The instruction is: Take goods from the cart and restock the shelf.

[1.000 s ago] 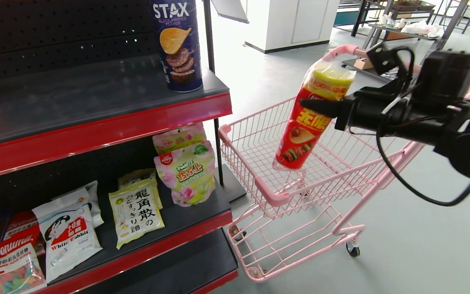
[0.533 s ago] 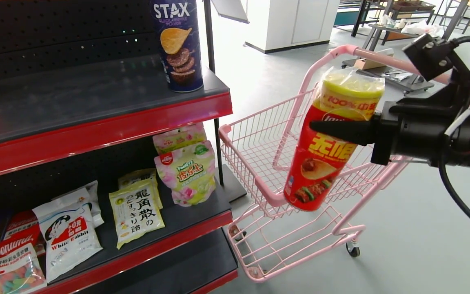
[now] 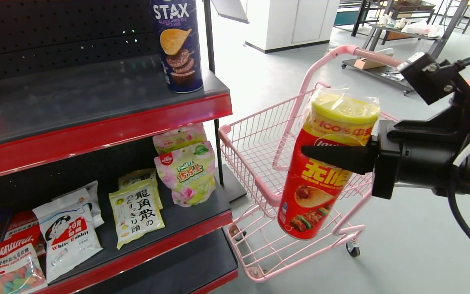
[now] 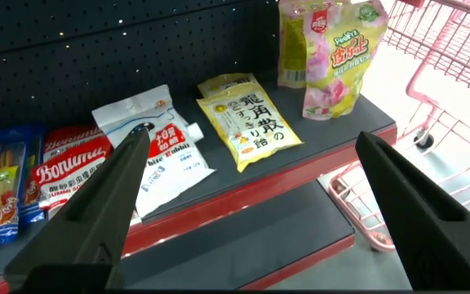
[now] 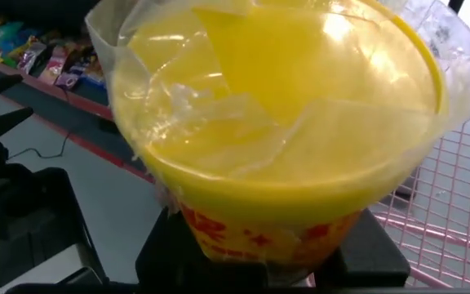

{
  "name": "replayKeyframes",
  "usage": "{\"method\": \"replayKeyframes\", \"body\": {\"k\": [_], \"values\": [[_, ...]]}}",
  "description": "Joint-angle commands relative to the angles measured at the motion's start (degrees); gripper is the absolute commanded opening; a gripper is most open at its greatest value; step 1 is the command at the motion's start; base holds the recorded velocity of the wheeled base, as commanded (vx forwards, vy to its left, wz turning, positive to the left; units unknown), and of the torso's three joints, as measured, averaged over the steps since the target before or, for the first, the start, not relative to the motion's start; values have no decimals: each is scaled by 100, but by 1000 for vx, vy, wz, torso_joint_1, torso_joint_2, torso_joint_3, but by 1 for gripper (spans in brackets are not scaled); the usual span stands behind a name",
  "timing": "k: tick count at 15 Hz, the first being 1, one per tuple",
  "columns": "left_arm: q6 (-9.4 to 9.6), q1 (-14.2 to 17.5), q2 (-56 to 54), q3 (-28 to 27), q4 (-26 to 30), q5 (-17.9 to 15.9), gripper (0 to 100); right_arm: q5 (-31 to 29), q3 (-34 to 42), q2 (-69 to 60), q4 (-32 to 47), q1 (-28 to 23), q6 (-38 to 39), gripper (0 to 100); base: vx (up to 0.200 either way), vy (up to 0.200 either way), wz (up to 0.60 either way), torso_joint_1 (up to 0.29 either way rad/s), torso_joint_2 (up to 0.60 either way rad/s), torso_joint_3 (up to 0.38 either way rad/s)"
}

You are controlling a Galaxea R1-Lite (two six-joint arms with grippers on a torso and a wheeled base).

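My right gripper point(image 3: 343, 157) is shut on a red chip can point(image 3: 320, 179) with a yellow lid under clear wrap, held nearly upright in the air in front of the pink cart point(image 3: 259, 179). The same yellow lid point(image 5: 284, 106) sits close up between the right gripper's black fingers point(image 5: 178, 253). My left gripper point(image 4: 251, 204) hangs open before the lower shelf point(image 4: 317, 155), its fingers wide apart and holding nothing. A dark blue chip can point(image 3: 176, 45) stands at the right end of the upper shelf point(image 3: 96, 122).
The lower shelf point(image 3: 169, 232) carries several snack bags, among them a white candy bag point(image 3: 69, 237), a yellow bag point(image 3: 135, 212) and a green-pink pouch point(image 3: 188, 171). The upper shelf has bare room left of the blue can. Tables and a white cabinet stand far behind.
My right gripper has carried the red can away from the cart basket, nearer to me and lower in view. The shelf goods have not moved.
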Motion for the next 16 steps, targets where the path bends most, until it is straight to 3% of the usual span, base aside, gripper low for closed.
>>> {"method": "replayKeyframes", "body": {"k": [1, 8, 16], "values": [[1, 4, 7, 0, -9, 7, 100, 17, 239, -242, -17, 25, -2, 0, 0, 0, 0, 51, -251, -212], [1, 4, 7, 0, -9, 7, 100, 26, 309, -462, -8, 33, -28, 0, 0, 0, 0, 120, -464, -342], [-16, 4, 7, 0, -9, 7, 100, 26, 274, -453, -8, 42, -151, 0, 0, 0, 0, 196, -573, -374]]}}
